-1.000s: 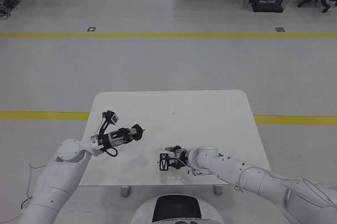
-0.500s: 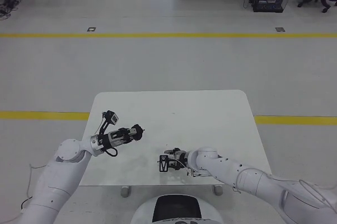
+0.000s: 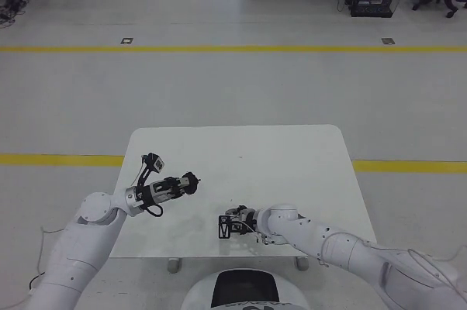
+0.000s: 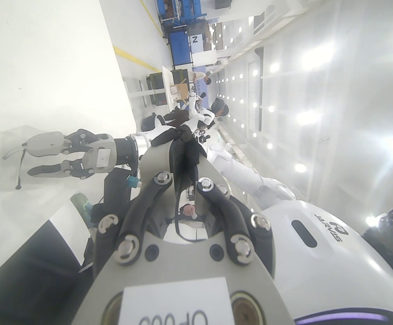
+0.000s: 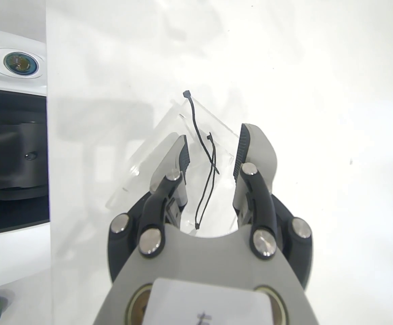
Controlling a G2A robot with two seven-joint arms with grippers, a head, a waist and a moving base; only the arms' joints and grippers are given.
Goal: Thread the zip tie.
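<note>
My right gripper (image 5: 213, 145) stands open low over the table near its front edge. Between its fingers lie two thin black zip ties (image 5: 196, 126), crossed over each other on a clear plastic holder (image 5: 142, 170). In the top view the right gripper (image 3: 225, 225) is front and centre. My left gripper (image 3: 192, 182) is held above the table's left part, shut on a bulky black bundle whose thin strand loops back between the fingers. In the left wrist view the left gripper (image 4: 183, 138) points past the right gripper (image 4: 17, 162).
The white table (image 3: 280, 155) carries nothing else that I can see. Its front edge lies close behind the right gripper. Pale floor with yellow lines (image 3: 233, 49) surrounds the table.
The right gripper has crept slightly left and toward the table's front edge. The left arm has kept still.
</note>
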